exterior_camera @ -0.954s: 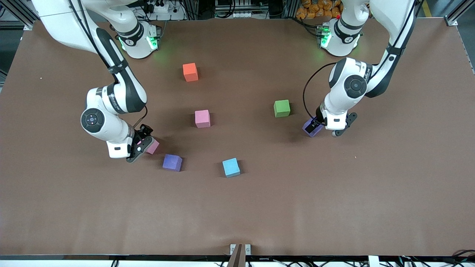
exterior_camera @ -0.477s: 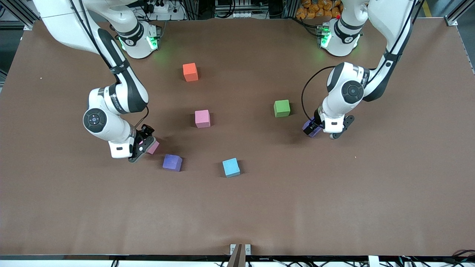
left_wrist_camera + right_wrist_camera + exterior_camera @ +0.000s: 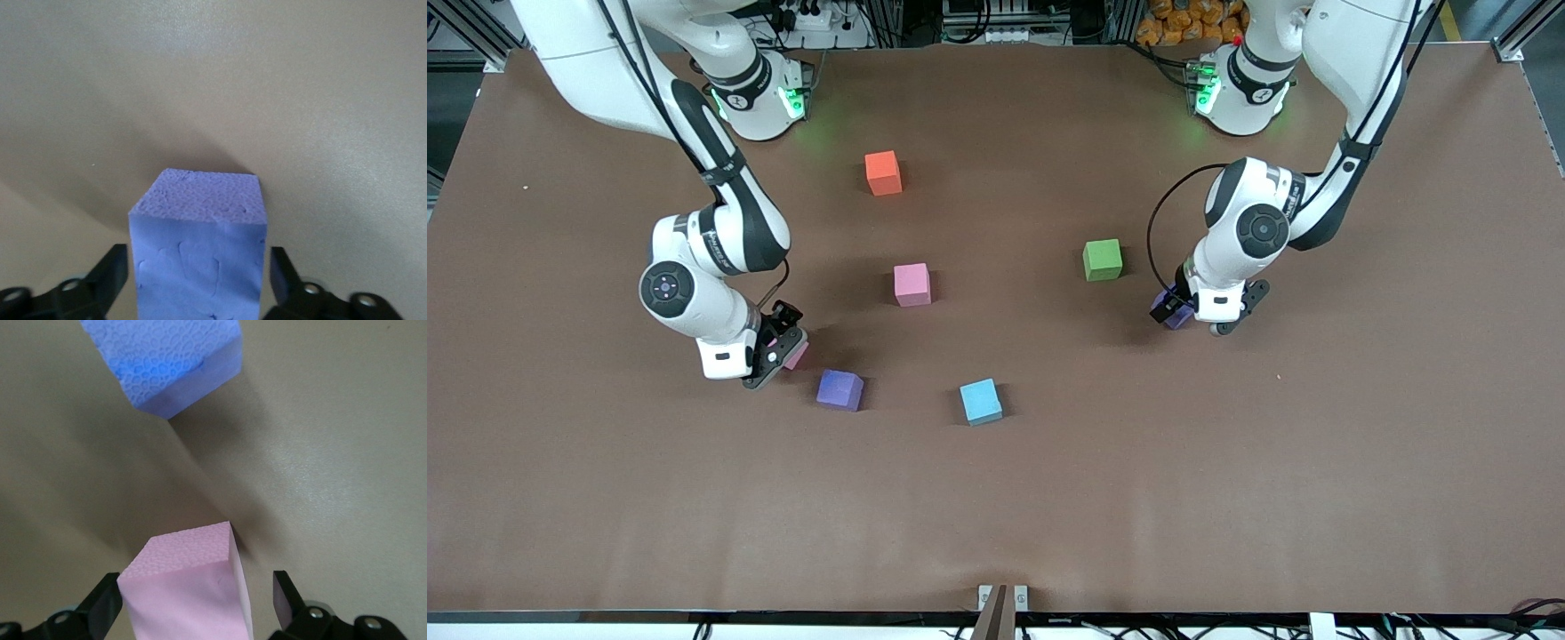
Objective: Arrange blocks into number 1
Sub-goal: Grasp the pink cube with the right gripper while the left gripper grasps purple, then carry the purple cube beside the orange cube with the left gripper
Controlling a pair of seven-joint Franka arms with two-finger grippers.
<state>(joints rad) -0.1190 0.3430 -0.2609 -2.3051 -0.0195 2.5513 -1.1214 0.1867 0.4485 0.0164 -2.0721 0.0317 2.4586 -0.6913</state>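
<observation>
Left wrist view: purple block (image 3: 197,250) between the left gripper's (image 3: 199,283) parted fingers, one finger touching, no clear grip.

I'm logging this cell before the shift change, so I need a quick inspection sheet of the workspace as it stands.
Surface: brown table, bare apart from the blocks.
Job's things: orange block, pink block, green block, blue block and purple block lie scattered, none touching; no figure formed yet.
Clutter: nothing seen.
Grippers: left claw down at the table with its fingers either side of a second purple block; right claw open, straddling a second pink block, a gap showing at one finger.
Cables: a black cable loops beside the left arm's wrist.
Surroundings: frame and wiring along the table edge at the bases.
</observation>
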